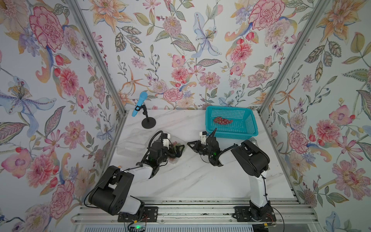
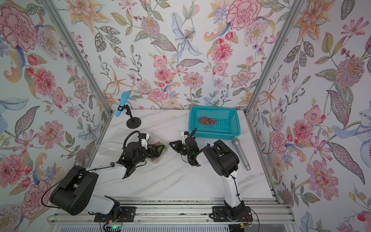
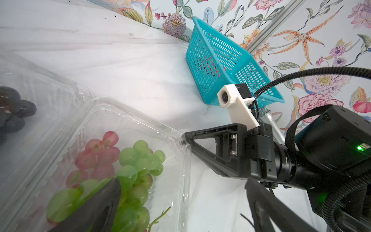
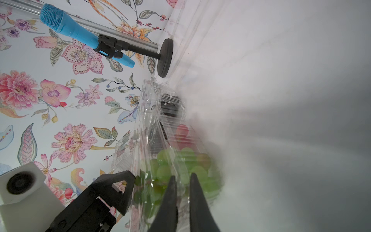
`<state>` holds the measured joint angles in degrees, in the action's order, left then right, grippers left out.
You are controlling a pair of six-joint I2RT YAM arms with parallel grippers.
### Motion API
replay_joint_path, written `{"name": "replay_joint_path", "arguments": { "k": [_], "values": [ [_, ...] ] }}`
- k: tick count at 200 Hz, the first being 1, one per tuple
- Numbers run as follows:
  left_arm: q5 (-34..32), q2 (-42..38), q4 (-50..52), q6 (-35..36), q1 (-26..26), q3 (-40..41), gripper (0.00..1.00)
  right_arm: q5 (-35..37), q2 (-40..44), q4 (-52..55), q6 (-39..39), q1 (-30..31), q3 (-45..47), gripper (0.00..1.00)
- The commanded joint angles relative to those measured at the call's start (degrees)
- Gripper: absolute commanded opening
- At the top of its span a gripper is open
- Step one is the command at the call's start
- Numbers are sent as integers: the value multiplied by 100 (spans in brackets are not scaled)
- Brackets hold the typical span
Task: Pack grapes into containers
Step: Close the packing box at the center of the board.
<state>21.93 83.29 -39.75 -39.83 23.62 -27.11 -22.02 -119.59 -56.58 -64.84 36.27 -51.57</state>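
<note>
A clear container (image 3: 140,120) holds a green bunch of grapes (image 3: 140,158) and a red bunch (image 3: 100,152). My left gripper (image 3: 182,180) stands wide open above it, one finger (image 3: 96,209) over the green grapes and the other outside the wall. My right gripper (image 4: 182,180) is shut on this container's corner rim; its tip (image 3: 187,139) meets that corner. In both top views the two grippers (image 1: 177,150) (image 1: 189,143) face each other mid-table. A second container (image 3: 50,80) beside it holds dark grapes (image 3: 14,112). More red grapes (image 1: 222,121) lie in the basket.
The teal perforated basket (image 1: 230,133) stands at the back right. A blue microphone (image 1: 139,104) on a black stand is at the back left. A grey microphone (image 2: 241,153) lies on the table by the right arm. Clear containers (image 1: 132,144) sit at the left edge.
</note>
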Motion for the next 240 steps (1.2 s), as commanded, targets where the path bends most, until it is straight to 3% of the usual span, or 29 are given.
{"name": "replay_joint_path", "arguments": {
  "k": [1,114,160,191,240],
  "values": [
    [22,196,325,-43,3,130,100,5,-139,-71,-46,44,134,12],
    [34,240,503,23,20,-56,100,-74,-181,-556,-401,38,175,19],
    [-13,340,513,0,173,-141,100,-114,-271,-815,-589,49,145,17],
    [-49,488,431,-52,338,-194,100,-88,-221,-889,-589,49,301,9],
    [-82,827,313,-130,542,-335,100,-74,-78,-957,-525,-65,607,8]
  ]
}}
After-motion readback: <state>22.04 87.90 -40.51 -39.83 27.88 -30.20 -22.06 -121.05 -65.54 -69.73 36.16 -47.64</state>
